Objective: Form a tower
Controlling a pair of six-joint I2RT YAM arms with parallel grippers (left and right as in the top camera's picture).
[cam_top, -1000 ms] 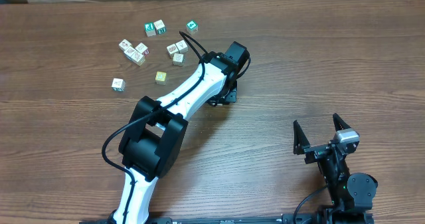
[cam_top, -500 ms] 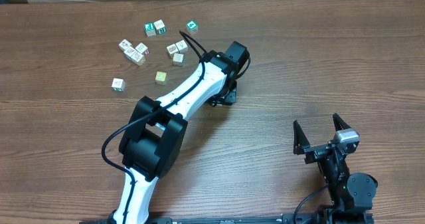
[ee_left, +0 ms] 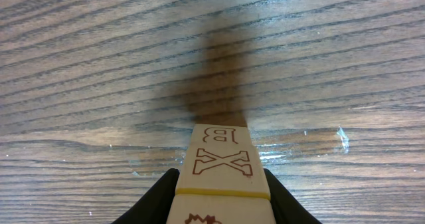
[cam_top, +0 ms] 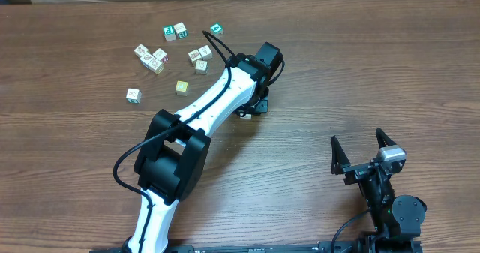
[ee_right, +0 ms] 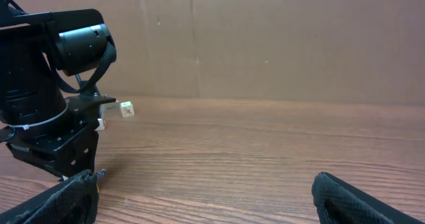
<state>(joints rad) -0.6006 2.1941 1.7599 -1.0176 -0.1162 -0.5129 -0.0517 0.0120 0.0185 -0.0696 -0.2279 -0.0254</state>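
- Table [cam_top: 375, 58]: dark wood grain, fills the overhead view. A brown cardboard wall [ee_right: 265, 38] stands behind it in the right wrist view.
- Left arm [cam_top: 202, 110]: white links with black joints. It reaches from the bottom left of the overhead frame diagonally up to the centre, with a black cable looping along it. The wrist is bent so that it points down at the table.
- Right gripper [cam_top: 356, 135]: parked at the lower right of the overhead frame, well apart from everything else. Its jaws are spread wide and hold nothing.
- Left gripper [cam_top: 253, 106]: just above centre in the overhead frame. In the left wrist view its black fingers [ee_left: 156, 197] press against both sides of the tower, so it is closed on the stack.
- The tower [ee_left: 222, 161]: at bottom centre of the left wrist view, between the fingers.
  - The nearest cube is pale wood with an outlined "X" in red-brown, and the one beyond it has a smaller "B".
  - A thin yellow line marks the seam to the next cube, which shows part of a reddish drawing.
  - A dark shadow runs across the table beyond it.
  - From overhead the stack is almost wholly hidden under the gripper, so I cannot tell how many cubes it has.
- Loose cubes [cam_top: 160, 55]: scattered at the upper left of the overhead frame, apart from the gripper. Their faces are white, pale yellow and green.
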